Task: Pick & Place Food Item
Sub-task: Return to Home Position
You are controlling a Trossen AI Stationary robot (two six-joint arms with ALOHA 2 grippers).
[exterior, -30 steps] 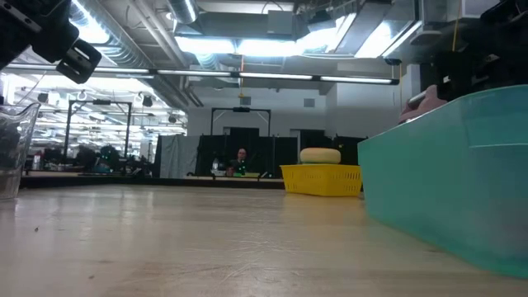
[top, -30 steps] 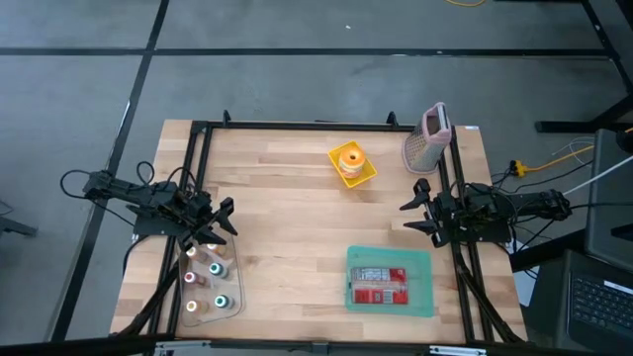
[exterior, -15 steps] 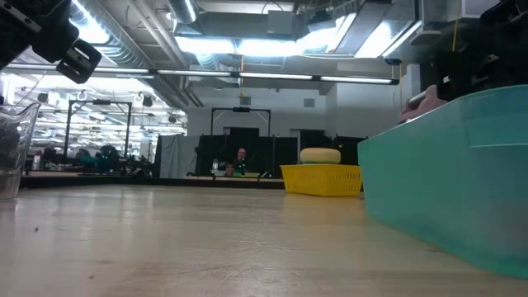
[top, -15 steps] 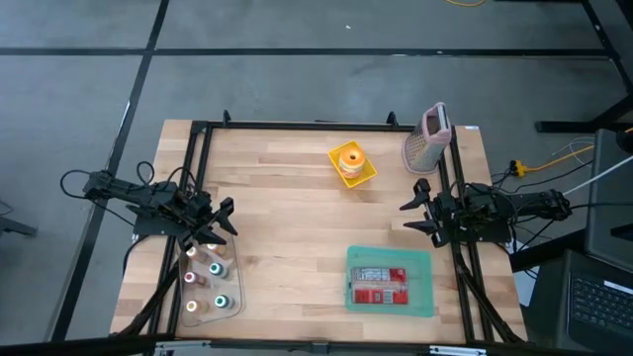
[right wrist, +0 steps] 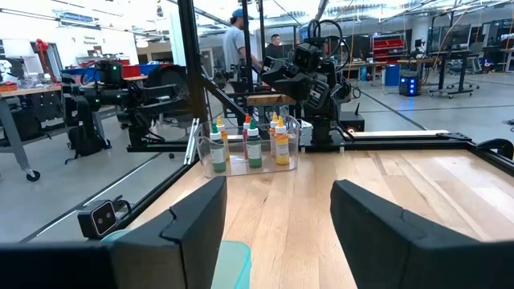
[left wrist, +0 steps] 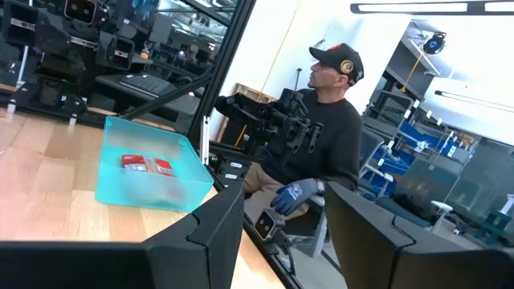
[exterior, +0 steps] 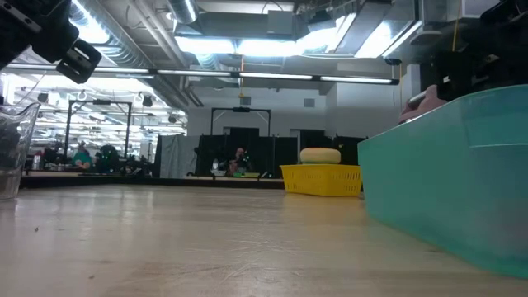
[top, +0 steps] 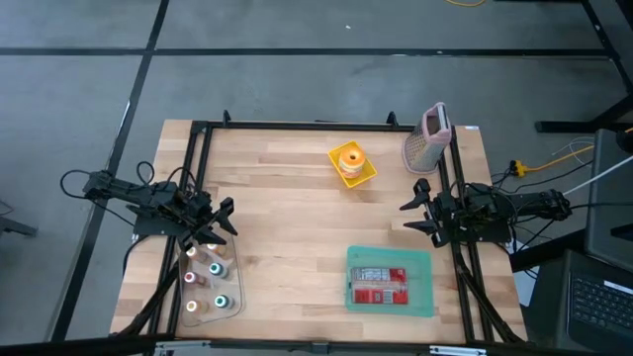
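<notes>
- Standing upright and close together, the food coloring bottles [top: 214,268] are inside the transparent bin [top: 236,277], caps up. Green, orange and pale caps show, and no bottle lies outside the bin.
- The left gripper [top: 229,218] hangs just beside the transparent bin, at the end nearest the yellow basket. Its fingers are spread and hold nothing.
- The likeliest trouble is on the way home: a low or sideways swing from so near could clip the bin's rim. That would shove the light bin or topple the crowded bottles.
- The right gripper [top: 406,217] waits well apart from the transparent bin, across the table, its fingers also spread and empty. It looks to pose little risk there.
- The teal bin [top: 423,259] sits across from the transparent bin on the right arm's side and holds one red package [top: 379,287], lying flat.
- Farther from the transparent bin, the yellow basket [top: 366,176] holds a round orange item [top: 350,157]. A grater [top: 427,141] stands beyond that.
</notes>
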